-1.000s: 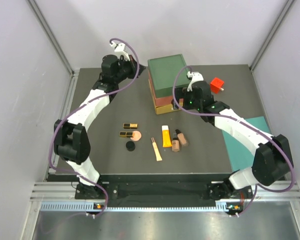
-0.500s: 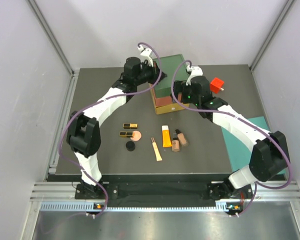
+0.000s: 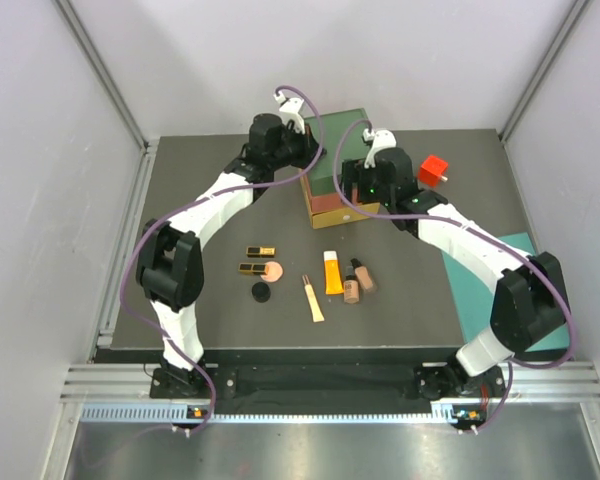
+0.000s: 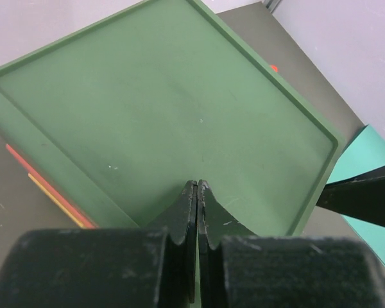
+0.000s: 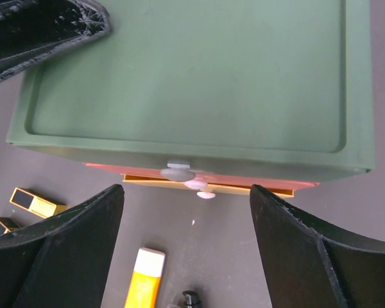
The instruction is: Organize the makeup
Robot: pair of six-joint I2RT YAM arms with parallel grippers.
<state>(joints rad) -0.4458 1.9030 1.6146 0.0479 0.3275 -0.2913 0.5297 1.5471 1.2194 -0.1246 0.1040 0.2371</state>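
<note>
The makeup lies in a loose row on the dark table: two gold-black cases, a round peach compact, a black disc, a slim peach tube, a yellow-orange tube and two tan bottles. My left gripper is shut and empty, over the green top of the drawer box. My right gripper is open in front of the box's drawer knobs, above the yellow-orange tube. It holds nothing.
The green-red-yellow drawer box stands at the back centre. Its yellow bottom drawer sticks out slightly. A red cube sits to the box's right. A teal mat lies at the table's right edge. Grey walls close in both sides.
My left arm has swung right from the back left corner to the box's top. My right gripper has edged toward the drawer fronts, its jaws narrowing a little.
</note>
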